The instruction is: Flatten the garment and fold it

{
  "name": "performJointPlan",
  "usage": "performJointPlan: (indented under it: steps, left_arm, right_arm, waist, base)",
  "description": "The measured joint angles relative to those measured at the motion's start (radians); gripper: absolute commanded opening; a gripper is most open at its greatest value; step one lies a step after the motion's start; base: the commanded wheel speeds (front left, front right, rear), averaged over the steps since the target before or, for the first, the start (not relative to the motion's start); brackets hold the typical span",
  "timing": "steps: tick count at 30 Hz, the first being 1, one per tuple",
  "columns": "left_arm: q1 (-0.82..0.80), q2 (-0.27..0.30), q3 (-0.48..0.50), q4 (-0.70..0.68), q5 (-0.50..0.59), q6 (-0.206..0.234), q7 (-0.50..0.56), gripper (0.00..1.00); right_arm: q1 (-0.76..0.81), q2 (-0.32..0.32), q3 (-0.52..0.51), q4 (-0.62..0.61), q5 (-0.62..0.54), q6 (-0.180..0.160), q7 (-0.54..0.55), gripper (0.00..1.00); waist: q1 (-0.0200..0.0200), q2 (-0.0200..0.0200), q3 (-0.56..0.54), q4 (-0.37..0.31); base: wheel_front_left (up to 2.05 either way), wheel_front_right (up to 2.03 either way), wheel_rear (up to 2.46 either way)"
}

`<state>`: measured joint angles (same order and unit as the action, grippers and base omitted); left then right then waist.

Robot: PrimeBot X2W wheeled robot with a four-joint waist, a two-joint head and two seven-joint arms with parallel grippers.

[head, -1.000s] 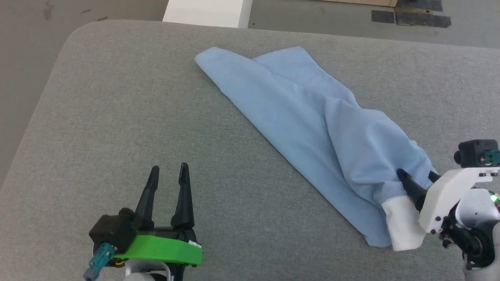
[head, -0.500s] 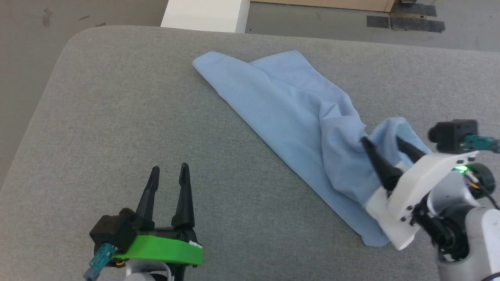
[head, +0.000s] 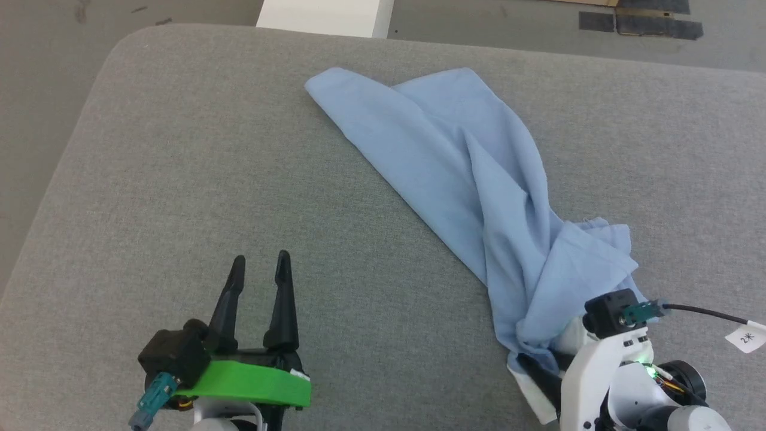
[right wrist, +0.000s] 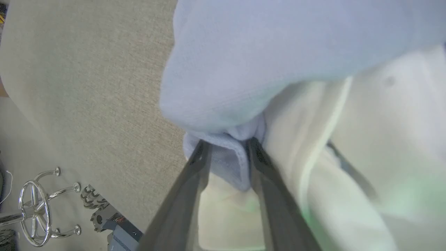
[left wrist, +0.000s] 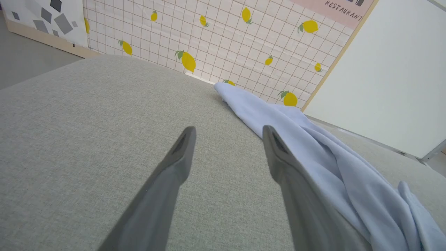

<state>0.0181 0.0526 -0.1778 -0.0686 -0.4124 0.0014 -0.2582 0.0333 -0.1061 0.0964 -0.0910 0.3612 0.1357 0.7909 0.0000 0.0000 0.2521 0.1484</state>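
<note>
The garment, a light blue T-shirt, lies crumpled in a long diagonal band across the grey padded table, from the far middle to the near right. A white panel shows at its near end. My right gripper sits at that near end with its fingers under the cloth. In the right wrist view the right gripper is partly open around a fold of the garment. My left gripper rests open at the near left, apart from the cloth. In the left wrist view the left gripper holds nothing, and the garment lies to its right.
A white block stands past the table's far edge, with black tape patches on the floor. A cable with a white tag trails by my right wrist. A lemon-patterned wall stands behind. A chrome stool base is on the floor.
My right gripper has come back toward the table's near edge, dragging the garment's near end with it, and its fingers are opening around a fold. The left arm has not moved.
</note>
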Motion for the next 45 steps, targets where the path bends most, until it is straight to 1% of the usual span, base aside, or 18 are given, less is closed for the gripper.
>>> performJointPlan:
  steps: [3, 6, 9, 11, 14, 16, 22, 26, 30, 34, 37, 39, 42, 45]
  left_arm:
    - [0.000, 0.000, 0.003, 0.002, -0.002, 0.001, 0.000, 1.00]
    - [0.000, 0.000, 0.002, 0.003, -0.006, 0.003, 0.000, 1.00]
    - [0.000, 0.000, 0.001, 0.003, -0.011, 0.004, 0.000, 1.00]
    - [0.000, 0.000, -0.001, 0.004, -0.012, 0.004, 0.000, 1.00]
    - [0.001, 0.000, -0.001, 0.004, -0.012, 0.009, 0.000, 1.00]
    - [0.002, 0.000, 0.001, 0.005, -0.012, 0.009, 0.000, 1.00]
    - [0.003, 0.000, 0.008, 0.005, -0.011, 0.009, 0.000, 1.00]
    - [0.004, 0.000, 0.007, 0.004, -0.011, 0.009, 0.000, 1.00]
    - [0.004, 0.000, 0.006, 0.003, -0.008, 0.007, 0.000, 1.00]
    - [0.004, 0.000, 0.007, 0.002, -0.006, 0.007, 0.000, 1.00]
    - [0.003, 0.000, 0.006, 0.002, -0.002, 0.003, 0.000, 1.00]
    - [0.003, 0.000, 0.003, 0.003, 0.002, -0.001, 0.000, 1.00]
    - [0.000, 0.000, -0.001, 0.004, 0.005, -0.002, 0.000, 1.00]
    - [-0.013, 0.000, -0.010, 0.006, 0.007, -0.006, 0.000, 1.00]
  right_arm:
    - [-0.005, 0.017, -0.007, -0.005, -0.019, 0.005, -0.014, 1.00]
    - [-0.013, 0.013, -0.017, -0.014, -0.020, 0.005, 0.006, 1.00]
    - [-0.015, 0.001, -0.056, -0.049, -0.019, 0.003, 0.040, 1.00]
    - [-0.019, -0.003, -0.100, -0.089, -0.018, -0.002, 0.057, 1.00]
    - [-0.037, 0.003, -0.164, -0.156, -0.010, -0.004, 0.064, 1.00]
    - [-0.048, 0.009, -0.188, -0.199, -0.005, -0.003, 0.069, 1.00]
    - [-0.083, 0.034, -0.246, -0.289, 0.018, -0.003, 0.062, 1.00]
    - [-0.107, 0.043, -0.265, -0.316, 0.028, -0.003, 0.049, 1.00]
    - [-0.140, 0.050, -0.289, -0.328, 0.034, -0.003, 0.008, 1.00]
    - [-0.156, 0.052, -0.298, -0.309, 0.036, -0.003, -0.002, 1.00]
    - [-0.165, 0.053, -0.309, -0.249, 0.046, -0.004, 0.031, 1.00]
    - [-0.184, 0.051, -0.311, -0.198, 0.033, -0.004, 0.063, 1.00]
    - [-0.226, 0.030, -0.312, -0.125, 0.000, -0.004, 0.087, 1.00]
    - [-0.272, -0.005, -0.309, -0.055, -0.033, -0.003, 0.089, 1.00]
  waist:
    - [0.0000, 0.0000, -0.005, -0.004]
    - [0.0000, 0.0000, -0.014, -0.015]
    - [0.0000, 0.0000, -0.024, -0.028]
    - [0.0000, 0.0000, -0.031, -0.038]
    - [0.0000, 0.0000, -0.043, -0.052]
    - [0.0000, 0.0000, -0.050, -0.060]
    - [0.0000, 0.0000, -0.071, -0.086]
    - [0.0000, 0.0000, -0.077, -0.095]
    - [0.0000, 0.0000, -0.068, -0.094]
    - [0.0000, 0.0000, -0.055, -0.091]
    - [0.0000, 0.0000, -0.043, -0.089]
    - [0.0000, 0.0000, -0.032, -0.088]
    - [0.0000, 0.0000, -0.013, -0.085]
    - [0.0000, 0.0000, 0.008, -0.077]
  base:
    - [0.00, 0.00, 0.00]
    - [0.00, 0.00, 0.00]
    - [0.00, 0.00, 0.00]
    - [0.00, 0.00, 0.00]
    - [0.00, 0.00, 0.00]
    - [0.00, 0.00, 0.00]
    - [0.00, 0.00, 0.00]
    - [0.00, 0.00, 0.00]
    - [0.00, 0.00, 0.00]
    - [0.00, 0.00, 0.00]
    - [0.00, 0.00, 0.00]
    - [0.00, 0.00, 0.00]
    - [0.00, 0.00, 0.00]
    - [0.00, 0.00, 0.00]
